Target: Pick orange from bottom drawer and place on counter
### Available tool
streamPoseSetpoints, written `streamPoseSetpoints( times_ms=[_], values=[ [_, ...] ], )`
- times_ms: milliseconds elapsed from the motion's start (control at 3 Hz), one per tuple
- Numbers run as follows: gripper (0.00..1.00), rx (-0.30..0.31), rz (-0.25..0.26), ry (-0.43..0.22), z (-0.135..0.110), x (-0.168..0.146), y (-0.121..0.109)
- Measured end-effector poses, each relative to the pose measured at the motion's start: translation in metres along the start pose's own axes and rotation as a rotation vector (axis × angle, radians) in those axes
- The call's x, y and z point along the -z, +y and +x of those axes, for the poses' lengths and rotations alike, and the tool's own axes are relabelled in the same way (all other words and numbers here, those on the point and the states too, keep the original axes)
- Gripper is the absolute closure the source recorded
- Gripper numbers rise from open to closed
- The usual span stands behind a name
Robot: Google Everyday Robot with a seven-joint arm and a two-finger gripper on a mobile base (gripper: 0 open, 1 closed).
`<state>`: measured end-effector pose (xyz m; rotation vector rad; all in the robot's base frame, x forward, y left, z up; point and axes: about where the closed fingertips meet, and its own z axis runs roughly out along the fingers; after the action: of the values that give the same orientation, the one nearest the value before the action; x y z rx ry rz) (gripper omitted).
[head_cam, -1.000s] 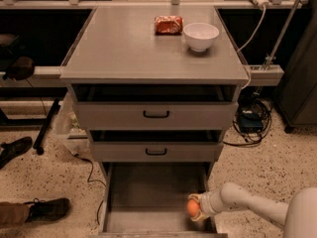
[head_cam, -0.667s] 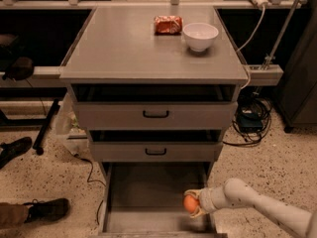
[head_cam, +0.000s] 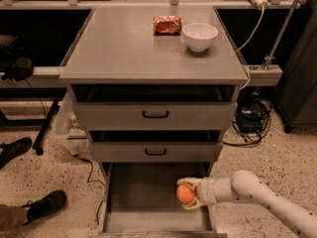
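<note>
The orange is a small round fruit held between the fingers of my gripper, which is shut on it. It hangs over the right side of the open bottom drawer, a shallow grey tray pulled out at floor level. My white arm reaches in from the lower right. The counter is the flat grey cabinet top, well above the gripper.
An orange-red snack packet and a white bowl sit at the back right of the counter. The two upper drawers stand slightly open. Shoes are on the floor at left, cables at right.
My gripper has lifted the orange a little and drawn it up from the drawer floor; the thick rear part of the arm has moved out of view at the lower right.
</note>
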<state>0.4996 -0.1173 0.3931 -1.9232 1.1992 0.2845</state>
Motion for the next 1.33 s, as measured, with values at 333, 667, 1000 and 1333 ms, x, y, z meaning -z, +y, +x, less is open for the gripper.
streamPoseSetpoints(
  times_ms=[333,667,1000,1333],
  values=[
    [1.0,0.076,0.102,0.069,-0.045,0.03,-0.046],
    [1.0,0.076,0.102,0.069,-0.045,0.03,-0.047],
    [1.0,0.109,0.139,0.053,-0.064,0.041,-0.068],
    [1.0,0.199,0.224,0.007,-0.113,0.066,-0.106]
  ],
)
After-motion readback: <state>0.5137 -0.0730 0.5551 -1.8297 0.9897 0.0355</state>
